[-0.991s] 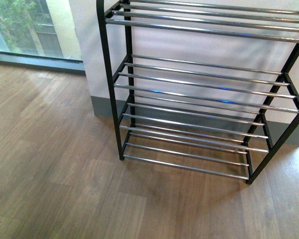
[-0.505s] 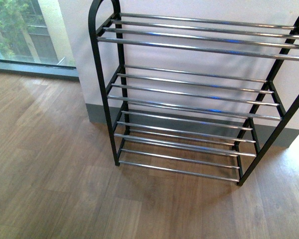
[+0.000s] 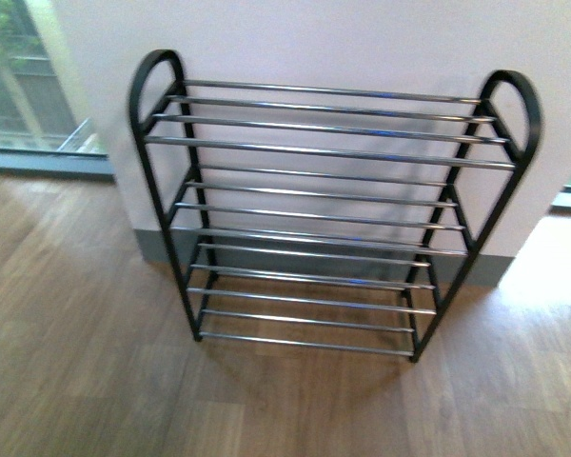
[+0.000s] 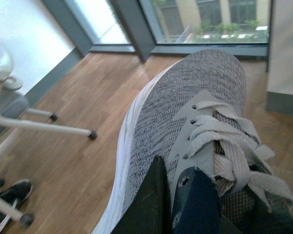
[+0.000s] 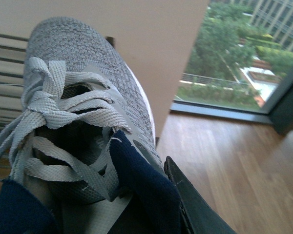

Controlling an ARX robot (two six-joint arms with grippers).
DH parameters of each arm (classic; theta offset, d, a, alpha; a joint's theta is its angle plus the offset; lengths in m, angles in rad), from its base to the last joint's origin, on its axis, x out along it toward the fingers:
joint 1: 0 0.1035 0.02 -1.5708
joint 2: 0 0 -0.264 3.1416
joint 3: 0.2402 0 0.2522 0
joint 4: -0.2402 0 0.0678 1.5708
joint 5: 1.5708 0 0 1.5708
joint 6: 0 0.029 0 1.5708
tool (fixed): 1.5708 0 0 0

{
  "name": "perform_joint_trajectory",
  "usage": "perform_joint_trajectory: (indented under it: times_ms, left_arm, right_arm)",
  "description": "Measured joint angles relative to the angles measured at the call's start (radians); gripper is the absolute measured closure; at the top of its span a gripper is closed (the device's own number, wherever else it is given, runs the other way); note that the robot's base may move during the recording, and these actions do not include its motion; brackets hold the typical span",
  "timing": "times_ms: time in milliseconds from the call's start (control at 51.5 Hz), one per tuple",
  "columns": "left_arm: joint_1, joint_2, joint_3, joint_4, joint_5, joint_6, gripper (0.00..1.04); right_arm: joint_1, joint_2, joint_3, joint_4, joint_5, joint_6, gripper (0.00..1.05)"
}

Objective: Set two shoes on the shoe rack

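The shoe rack (image 3: 328, 143) stands against the white wall in the front view, black frame with chrome rods, all its shelves bare. Neither arm shows there. In the left wrist view my left gripper (image 4: 173, 195) is shut on the navy collar of a grey knit sneaker (image 4: 185, 102), whose toe points toward the windows. In the right wrist view my right gripper (image 5: 158, 192) is shut on the navy collar of the other grey knit sneaker (image 5: 73, 63), and rods of the shoe rack (image 5: 5, 83) show beyond its toe.
Wood floor (image 3: 86, 381) spreads in front of the rack. Floor-length windows (image 3: 19, 95) flank the wall. In the left wrist view a white wheeled frame (image 4: 34, 124) and a black shoe (image 4: 10, 192) sit on the floor.
The front view has pulled back and shifted, so the whole rack with both rounded top corners now shows, lower and more centred than before.
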State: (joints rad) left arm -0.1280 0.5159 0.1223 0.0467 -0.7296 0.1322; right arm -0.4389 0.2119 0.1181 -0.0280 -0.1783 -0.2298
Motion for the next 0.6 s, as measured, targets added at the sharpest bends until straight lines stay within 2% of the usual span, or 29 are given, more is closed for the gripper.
perform_joint_trajectory:
  times_ms: [194,408,602]
  left_arm:
    - [-0.009,0.000,-0.001,0.000,0.052,-0.004,1.03]
    - [-0.001,0.001,-0.003,0.000,-0.005,-0.002,1.03]
    - [-0.002,-0.002,-0.003,0.000,0.023,-0.002,1.03]
  right_arm:
    - [-0.006,-0.002,0.000,0.000,0.039,0.000,1.03]
    - [0.000,0.000,0.000,0.000,-0.011,0.003,1.03]
    - [-0.002,-0.001,0.000,0.000,0.021,0.002,1.03]
